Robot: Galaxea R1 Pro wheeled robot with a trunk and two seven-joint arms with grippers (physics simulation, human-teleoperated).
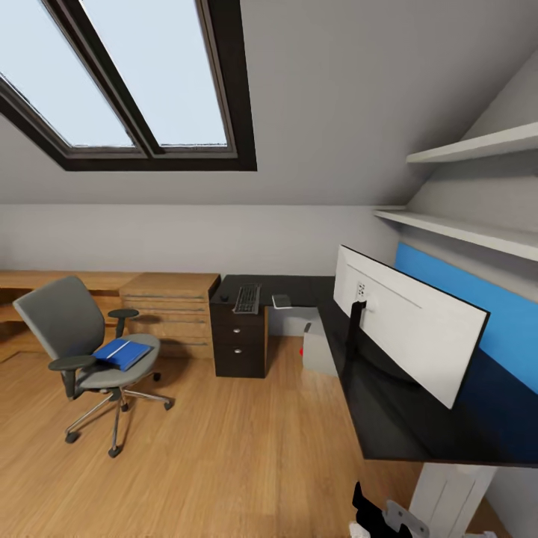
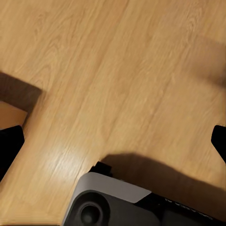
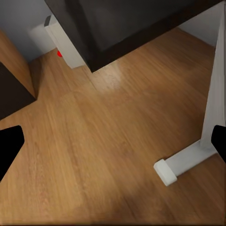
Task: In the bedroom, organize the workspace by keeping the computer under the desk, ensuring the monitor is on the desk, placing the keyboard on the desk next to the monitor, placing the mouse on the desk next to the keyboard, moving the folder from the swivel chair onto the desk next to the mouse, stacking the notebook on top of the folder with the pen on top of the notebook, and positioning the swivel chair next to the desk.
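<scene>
The grey swivel chair (image 1: 75,340) stands on the floor left of the desk, with the blue folder (image 1: 122,353) on its seat. On the black desk (image 1: 418,430) the monitor (image 1: 407,329) shows its white back. The keyboard (image 1: 247,299) lies above the drawer unit, with the grey notebook (image 1: 282,301) to its right and a small dark lump, perhaps the mouse (image 1: 224,298), to its left. The pen is too small to make out. The computer (image 1: 317,350) (image 3: 61,40) stands under the desk. My left gripper (image 2: 113,143) and right gripper (image 3: 113,143) hang open over the floor, holding nothing.
A light wood chest of drawers (image 1: 168,306) stands between chair and desk. A white desk leg (image 3: 212,103) and its foot (image 3: 181,167) are close to my right gripper. Shelves (image 1: 471,232) and a blue wall panel (image 1: 486,306) lie behind the monitor. My base (image 2: 113,205) is below the left gripper.
</scene>
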